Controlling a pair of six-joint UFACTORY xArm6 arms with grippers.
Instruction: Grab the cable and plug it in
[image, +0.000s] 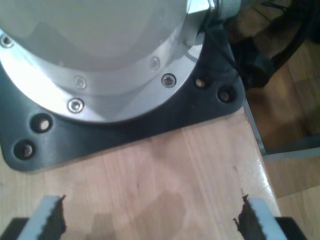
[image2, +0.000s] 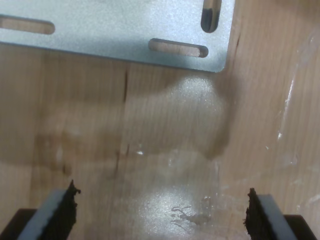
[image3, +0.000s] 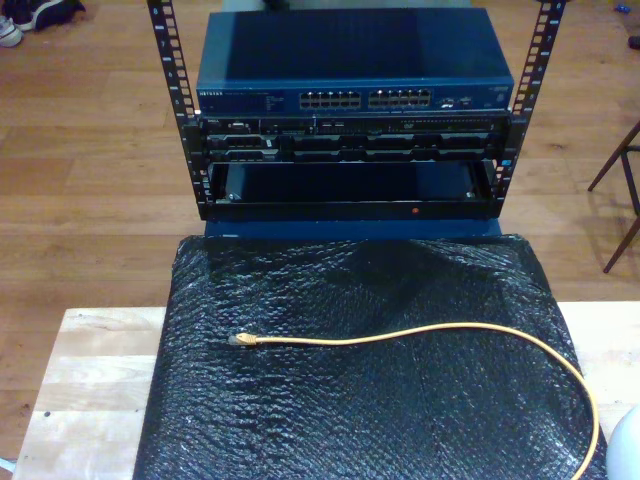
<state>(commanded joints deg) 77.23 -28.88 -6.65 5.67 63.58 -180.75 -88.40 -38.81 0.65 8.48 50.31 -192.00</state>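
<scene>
The yellow-orange cable (image3: 300, 342) lies loose on a black padded mat (image3: 350, 420) in the exterior view. Its small clear plug (image3: 240, 341) rests toward the exterior view's left, and the cable curves away to the lower right of that view. Behind the mat, a blue network switch (image3: 350, 60) with two banks of ports (image3: 365, 100) sits on top of a rack. My first gripper (image: 150, 220) is open over bare wooden tabletop, close to a silver arm base (image: 95, 60). My second gripper (image2: 161, 212) is open over wood too, near a slotted metal bracket (image2: 115, 30).
The black rack frame (image3: 350, 190) holds further units and an open bay below the switch. Wooden tabletop (image3: 90, 380) shows beside the mat. A pale rounded arm part (image3: 625, 445) sits at the exterior view's lower right. A chair leg (image3: 625, 215) stands at that view's right.
</scene>
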